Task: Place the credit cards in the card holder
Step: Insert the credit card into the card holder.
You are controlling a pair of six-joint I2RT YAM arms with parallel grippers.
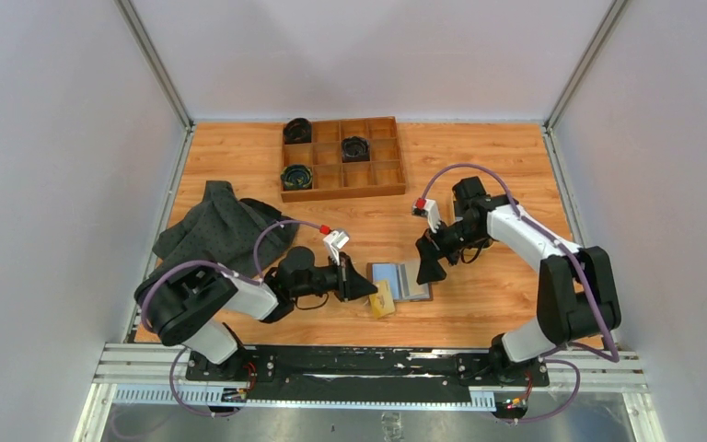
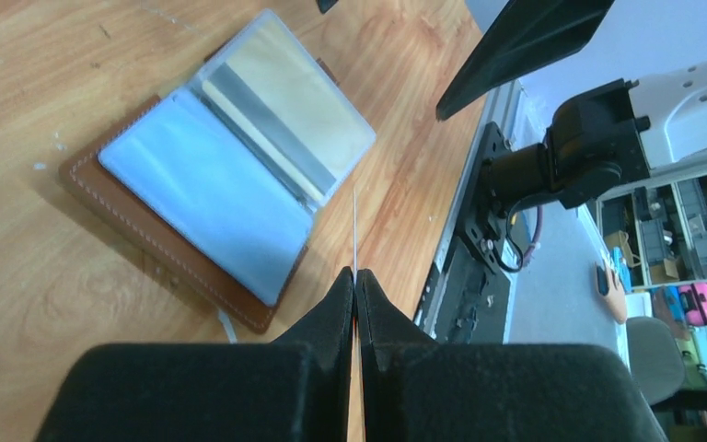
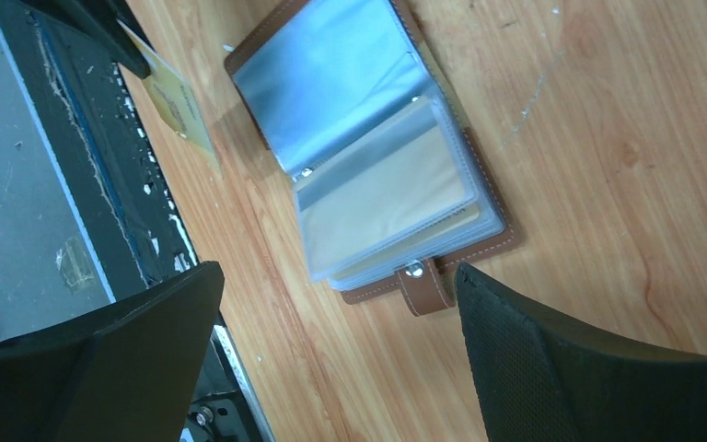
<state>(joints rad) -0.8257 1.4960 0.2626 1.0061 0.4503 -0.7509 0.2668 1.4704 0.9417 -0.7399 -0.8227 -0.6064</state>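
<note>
We show the left pincer clamped on a yellow-gold card, face-up, pointing to the front past the card holder, opened left-to-right beneath the gaping, empty right pincer.

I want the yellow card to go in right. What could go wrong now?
1. The left gripper pinches the yellow card only by one end, so it might twist or slip.
2. The card holder lies loose on the table; the right gripper is open above it, not pressing it, so a push could slide it.
3. Its clear sleeves look floppy, so the card may miss the slot.
</note>
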